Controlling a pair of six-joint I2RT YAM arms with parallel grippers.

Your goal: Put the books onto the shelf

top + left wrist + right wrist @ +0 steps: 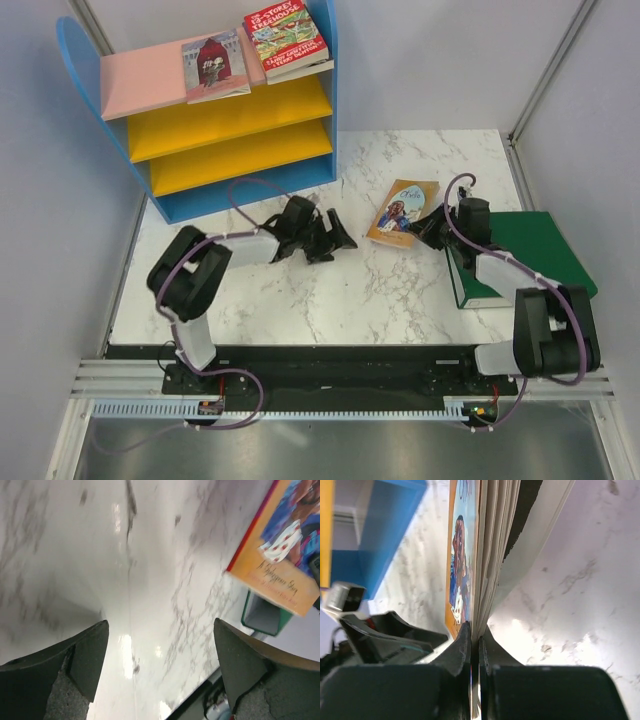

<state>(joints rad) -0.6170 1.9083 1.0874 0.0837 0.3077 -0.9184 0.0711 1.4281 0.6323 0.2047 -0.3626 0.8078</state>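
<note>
An orange-covered book [401, 211] lies mid-table, its right edge raised. My right gripper [433, 229] is shut on that edge; in the right wrist view the fingers [475, 636] pinch the cover and pages of the book [462, 565]. My left gripper [335, 236] stands open just left of the book, low over the marble, nothing between its fingers [160, 625]; the book [280, 550] shows at the upper right of that view. The shelf [230, 120] stands at the back left. On its pink top board lie a pink-red book [214, 65] and a red Treehouse book [287, 40].
A large green binder [540, 250] lies at the right, under my right arm, and its corner [265, 617] shows in the left wrist view. The shelf's blue base [385, 530] appears in the right wrist view. White walls enclose the marble table [330, 290].
</note>
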